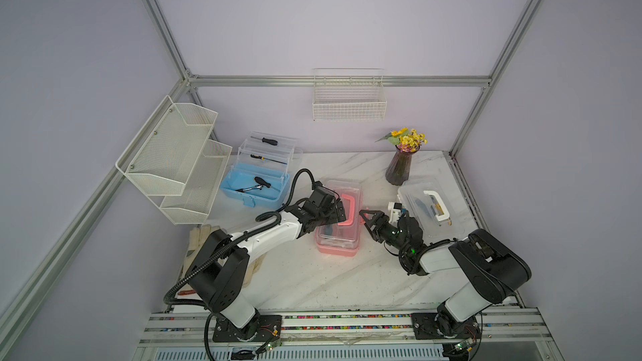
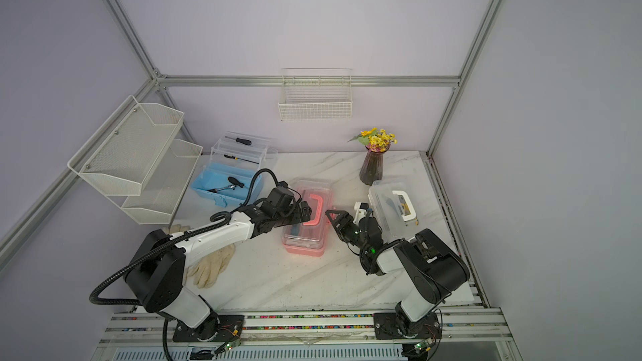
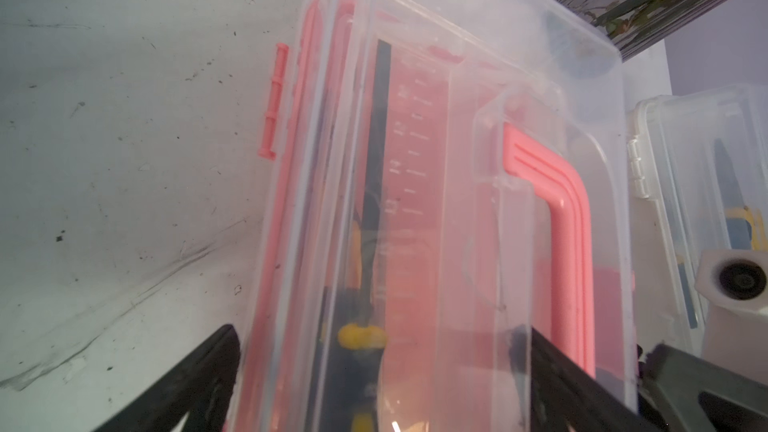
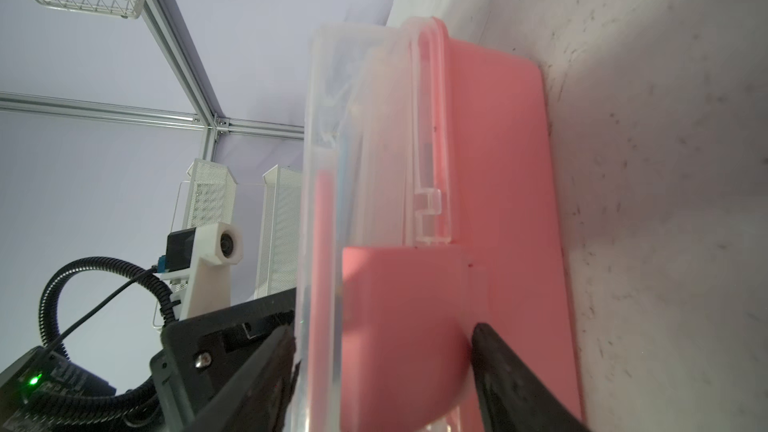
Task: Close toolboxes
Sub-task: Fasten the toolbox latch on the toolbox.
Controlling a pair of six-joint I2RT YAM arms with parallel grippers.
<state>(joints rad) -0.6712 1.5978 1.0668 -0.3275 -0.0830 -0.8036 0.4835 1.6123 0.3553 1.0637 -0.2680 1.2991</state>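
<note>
Marble surface (image 1: 312, 279): your two claws flank the pink toolbox (image 1: 342, 241) at mid-surface; the blue toolbox (image 1: 255, 185) lies open at the back.
Your left claw (image 3: 374, 330) is spread wide across the clear lid; your right claw (image 4: 382, 330) straddles the pink latch (image 4: 399, 284), but you cannot tell whether it grips.

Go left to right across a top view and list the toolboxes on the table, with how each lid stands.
blue toolbox, lid and trays raised open → pink toolbox, lid down → white toolbox, lid down
</note>
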